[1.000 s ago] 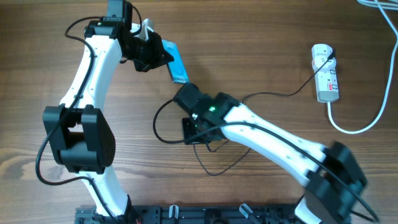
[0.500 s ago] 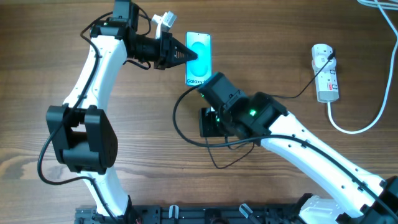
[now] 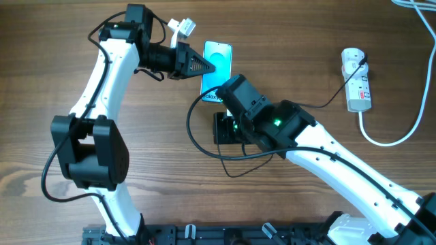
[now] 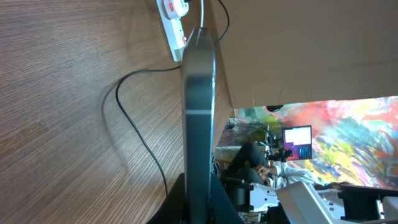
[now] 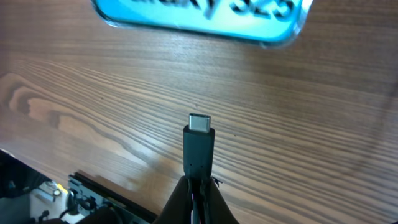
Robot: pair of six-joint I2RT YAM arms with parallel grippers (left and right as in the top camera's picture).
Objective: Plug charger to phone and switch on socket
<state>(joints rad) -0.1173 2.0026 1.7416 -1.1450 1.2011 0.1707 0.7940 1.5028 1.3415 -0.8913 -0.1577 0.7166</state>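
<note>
Over the table (image 3: 306, 41), the right gripper (image 5: 198, 198), clenched on the charger (image 5: 199, 140), points its tip far toward the short lower edge of the phone (image 5: 199, 12), itself clamped in the left gripper (image 3: 206, 66).

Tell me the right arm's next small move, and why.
Probably ease the right gripper forward toward the phone. It holds the charger connector with its metal tip facing the phone's lower edge, roughly centred, with a gap between them. The left gripper holds the phone.
</note>
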